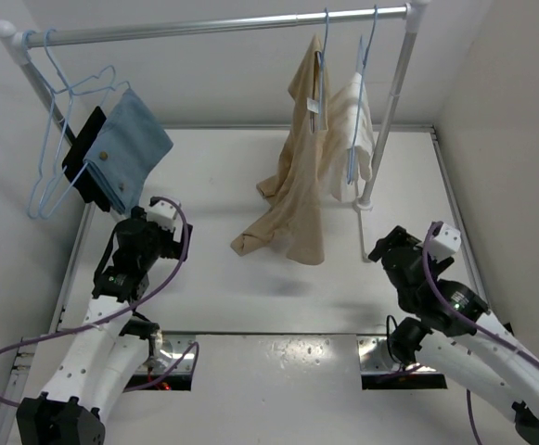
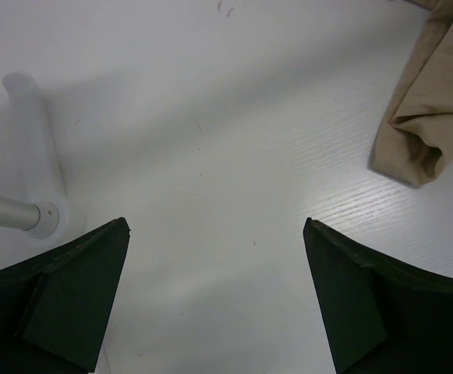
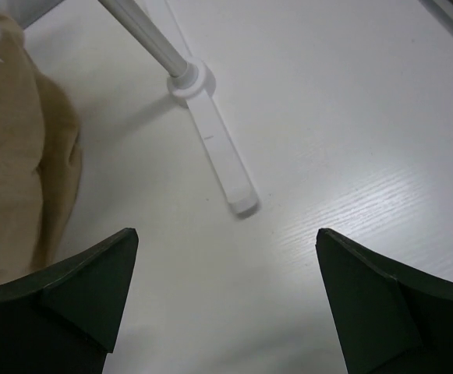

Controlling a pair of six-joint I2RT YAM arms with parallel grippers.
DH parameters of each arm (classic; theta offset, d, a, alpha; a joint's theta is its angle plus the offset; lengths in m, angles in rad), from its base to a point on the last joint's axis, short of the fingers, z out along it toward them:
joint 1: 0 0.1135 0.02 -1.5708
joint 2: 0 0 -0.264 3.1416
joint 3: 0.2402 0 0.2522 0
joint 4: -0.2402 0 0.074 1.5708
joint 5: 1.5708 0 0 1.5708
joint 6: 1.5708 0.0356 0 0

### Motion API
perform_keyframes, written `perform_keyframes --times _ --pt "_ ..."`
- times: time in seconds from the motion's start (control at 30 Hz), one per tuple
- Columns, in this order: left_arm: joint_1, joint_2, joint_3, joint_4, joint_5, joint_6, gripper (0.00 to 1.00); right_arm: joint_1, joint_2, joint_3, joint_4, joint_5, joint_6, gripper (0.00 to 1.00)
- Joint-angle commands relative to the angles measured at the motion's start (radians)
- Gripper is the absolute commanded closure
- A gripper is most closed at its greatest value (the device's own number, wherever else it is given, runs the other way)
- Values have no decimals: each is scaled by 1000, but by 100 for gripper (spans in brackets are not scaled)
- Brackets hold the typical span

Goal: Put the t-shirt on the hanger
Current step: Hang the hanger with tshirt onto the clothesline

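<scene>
The tan-beige t-shirt [image 1: 299, 176] hangs from a light-blue wire hanger [image 1: 323, 42] on the rail, its lower part hanging above the table. A sleeve end shows in the left wrist view [image 2: 427, 109], and an edge shows in the right wrist view [image 3: 19, 148]. My left gripper [image 1: 158, 218] is open and empty over bare table at the left [image 2: 217, 226]. My right gripper [image 1: 390, 248] is open and empty near the rack's foot [image 3: 226, 234].
A white cloth [image 1: 354, 130] hangs on a like hanger to the right of the t-shirt. A blue cloth [image 1: 130, 148] and empty blue hangers [image 1: 56, 139] hang at the rail's left end. The rack's right post and foot [image 3: 210, 132] and its left foot [image 2: 35, 148] stand on the table.
</scene>
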Motion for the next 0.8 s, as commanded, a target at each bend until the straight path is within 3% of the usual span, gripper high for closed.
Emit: perform_keyframes --times 0.0,0.77 --pt "24 -10 -8 42 -7 -5 0 -3 -6 -50 11 34 135 4" --pt "53 -1 -8 42 12 -14 0 -3 -2 -43 -18 105 195 1"
